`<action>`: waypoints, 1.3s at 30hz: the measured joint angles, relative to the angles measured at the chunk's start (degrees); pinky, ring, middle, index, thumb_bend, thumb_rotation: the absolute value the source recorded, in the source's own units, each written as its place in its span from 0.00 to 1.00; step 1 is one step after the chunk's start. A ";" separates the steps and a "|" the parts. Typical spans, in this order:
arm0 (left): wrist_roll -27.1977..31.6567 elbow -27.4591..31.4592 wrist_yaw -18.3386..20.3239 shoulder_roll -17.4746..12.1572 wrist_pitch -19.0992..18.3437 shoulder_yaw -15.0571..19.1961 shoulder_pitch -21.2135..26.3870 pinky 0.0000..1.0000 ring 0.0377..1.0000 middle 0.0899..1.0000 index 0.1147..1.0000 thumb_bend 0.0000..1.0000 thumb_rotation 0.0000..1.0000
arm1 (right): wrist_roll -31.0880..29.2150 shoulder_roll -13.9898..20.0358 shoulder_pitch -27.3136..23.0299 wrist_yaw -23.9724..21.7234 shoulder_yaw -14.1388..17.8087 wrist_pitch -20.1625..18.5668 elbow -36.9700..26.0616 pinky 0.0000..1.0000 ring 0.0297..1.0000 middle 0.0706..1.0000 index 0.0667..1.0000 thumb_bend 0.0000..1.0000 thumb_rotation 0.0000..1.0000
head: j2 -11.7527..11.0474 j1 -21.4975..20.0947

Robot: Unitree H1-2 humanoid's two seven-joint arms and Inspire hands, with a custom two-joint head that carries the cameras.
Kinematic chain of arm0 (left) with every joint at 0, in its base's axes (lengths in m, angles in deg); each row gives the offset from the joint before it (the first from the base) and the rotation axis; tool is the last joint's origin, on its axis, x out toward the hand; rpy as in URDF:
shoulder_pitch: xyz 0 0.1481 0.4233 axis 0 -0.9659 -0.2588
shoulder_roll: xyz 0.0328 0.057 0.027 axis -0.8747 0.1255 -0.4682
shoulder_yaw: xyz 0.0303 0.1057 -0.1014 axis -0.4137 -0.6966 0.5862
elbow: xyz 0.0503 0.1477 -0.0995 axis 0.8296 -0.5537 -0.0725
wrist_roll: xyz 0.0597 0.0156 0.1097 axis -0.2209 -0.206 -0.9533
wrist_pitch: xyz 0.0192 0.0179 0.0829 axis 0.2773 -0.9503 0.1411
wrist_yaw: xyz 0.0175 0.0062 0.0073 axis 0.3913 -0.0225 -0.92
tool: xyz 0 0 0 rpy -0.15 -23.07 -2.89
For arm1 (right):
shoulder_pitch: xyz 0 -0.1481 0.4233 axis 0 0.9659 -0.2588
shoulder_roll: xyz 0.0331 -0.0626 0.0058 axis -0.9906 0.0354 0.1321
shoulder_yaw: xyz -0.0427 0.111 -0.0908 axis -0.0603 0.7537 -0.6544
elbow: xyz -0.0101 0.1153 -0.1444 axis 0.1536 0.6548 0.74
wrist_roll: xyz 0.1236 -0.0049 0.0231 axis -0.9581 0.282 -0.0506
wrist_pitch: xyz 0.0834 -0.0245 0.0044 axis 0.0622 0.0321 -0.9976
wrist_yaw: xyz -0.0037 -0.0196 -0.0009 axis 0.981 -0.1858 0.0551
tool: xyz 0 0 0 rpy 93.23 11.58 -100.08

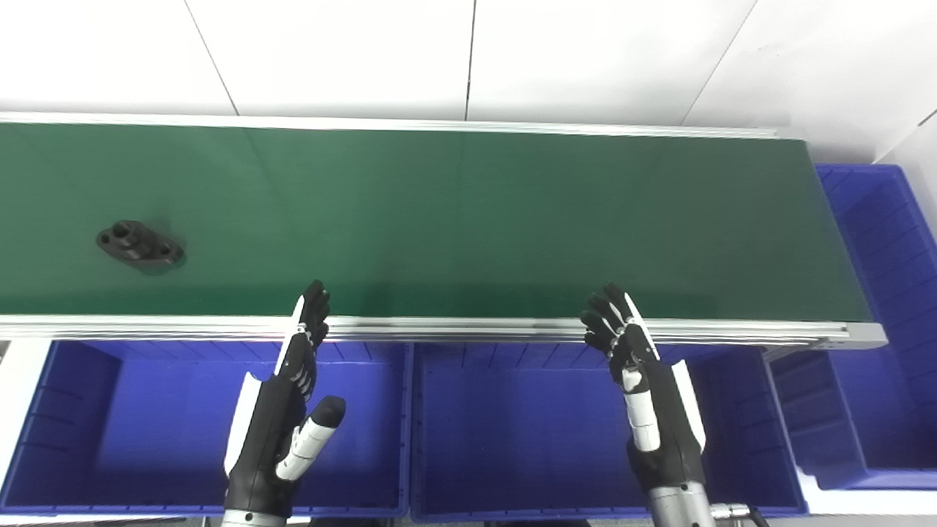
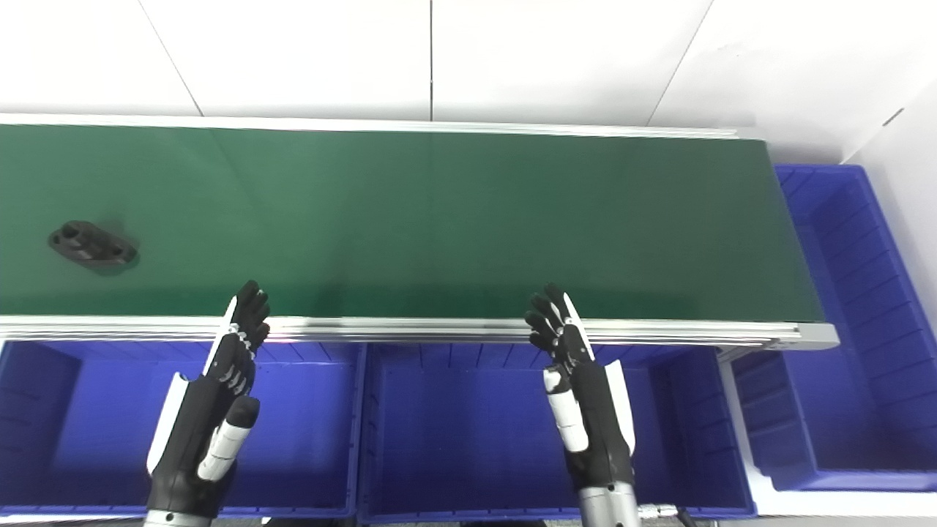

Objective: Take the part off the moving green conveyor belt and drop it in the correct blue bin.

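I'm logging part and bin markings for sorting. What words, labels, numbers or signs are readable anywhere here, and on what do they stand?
None can be read.
Black part on the green belt: no marking shows.
Blue bins: plain walls, no labels.
Left hand and right hand: no text shows.
White wall: blank.

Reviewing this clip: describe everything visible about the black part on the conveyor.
The black part is a small, flat, elongated piece with rounded ends and what look like holes through its top, in a matte dark material. It lies flat and slightly angled on the green conveyor belt, far to the left. Only the belt touches it; the left robot hand is nearer but apart from it.
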 measured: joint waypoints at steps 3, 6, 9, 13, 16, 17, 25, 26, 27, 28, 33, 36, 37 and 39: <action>0.00 -0.01 -0.01 -0.01 0.00 0.01 0.00 1.00 1.00 1.00 1.00 0.75 0.90 | 0.02 0.00 0.01 0.01 -0.01 0.00 -0.01 0.86 0.88 0.90 0.95 0.91 0.99 | 0.00 0.00; 0.00 0.00 0.00 -0.01 0.00 0.00 0.00 1.00 1.00 1.00 1.00 0.75 0.91 | 0.02 0.00 0.00 0.01 0.00 0.00 0.00 0.86 0.88 0.90 0.95 0.91 0.99 | -0.09 0.00; 0.00 0.00 0.00 -0.01 0.00 0.01 0.00 1.00 1.00 1.00 1.00 0.75 0.90 | 0.03 0.00 0.00 0.01 0.00 0.00 0.00 0.86 0.88 0.90 0.95 0.90 0.99 | 0.00 -0.09; 0.10 -0.01 -0.01 -0.01 0.00 0.01 0.00 1.00 1.00 1.00 1.00 0.74 0.90 | 0.04 0.00 0.00 0.00 -0.02 0.00 0.00 0.87 0.88 0.90 0.95 0.90 0.99 | 0.00 -0.09; 0.08 -0.14 -0.02 -0.01 0.06 0.01 0.00 1.00 1.00 1.00 1.00 0.73 0.90 | 0.00 0.09 0.00 0.00 -0.03 0.00 0.01 0.87 0.88 0.91 0.96 0.90 0.99 | -1.32 0.44; 0.02 -0.31 -0.03 -0.01 0.22 0.01 0.00 1.00 1.00 1.00 1.00 0.73 0.91 | -0.01 0.17 0.01 -0.01 -0.04 0.01 0.05 0.86 0.88 0.91 0.96 0.89 0.99 | -2.28 0.61; -0.17 -3.96 -0.04 -0.01 3.14 -0.17 -0.27 1.00 1.00 1.00 1.00 0.75 0.89 | -1.44 1.46 0.67 -0.31 0.05 0.75 3.04 0.88 0.89 0.91 0.96 0.88 0.96 | -7.47 4.65; -0.11 -4.40 -0.03 -0.02 3.25 -0.37 -0.27 1.00 1.00 1.00 1.00 0.76 0.87 | -1.92 1.73 0.72 -0.39 0.14 1.25 3.74 0.88 0.89 0.92 0.96 0.88 0.96 | -8.34 6.14; -0.04 -4.68 -0.02 -0.02 3.33 -0.61 -0.28 1.00 1.00 1.00 1.00 0.76 0.87 | -2.23 1.91 0.79 -0.46 0.23 1.40 4.13 0.88 0.89 0.92 0.96 0.88 0.96 | -8.35 6.15; -0.03 -4.94 -0.02 0.01 3.72 -0.78 -0.27 1.00 1.00 1.00 1.00 0.76 0.86 | -2.52 2.11 0.89 -0.53 0.35 1.57 4.37 0.88 0.89 0.92 0.96 0.88 0.96 | -9.05 7.28; -1.63 -6.75 -0.57 0.57 5.23 -1.08 -0.24 0.96 0.99 1.00 1.00 0.77 0.87 | -3.55 3.27 0.84 -0.90 1.19 3.65 6.33 0.88 0.90 0.92 0.97 0.89 0.99 | -11.25 13.25; -4.07 -8.15 -1.64 1.60 6.45 -1.22 -0.22 0.92 0.97 1.00 1.00 0.77 0.87 | -4.47 3.75 0.57 -0.94 1.88 4.72 7.29 0.89 0.90 0.92 0.98 0.91 1.00 | -11.34 15.36; -4.92 -8.30 -2.01 2.03 6.64 -1.39 -0.21 0.90 0.96 0.99 1.00 0.76 0.86 | -4.92 3.84 0.39 -0.98 2.13 4.75 7.69 0.92 0.92 0.94 0.99 0.91 1.00 | -11.60 17.38; -5.49 -8.66 -2.55 2.83 7.06 -1.77 -0.05 0.86 0.95 0.98 1.00 0.78 0.85 | -5.97 4.12 0.04 -1.23 2.62 4.85 8.14 0.94 0.93 0.94 0.99 0.92 1.00 | -11.60 17.40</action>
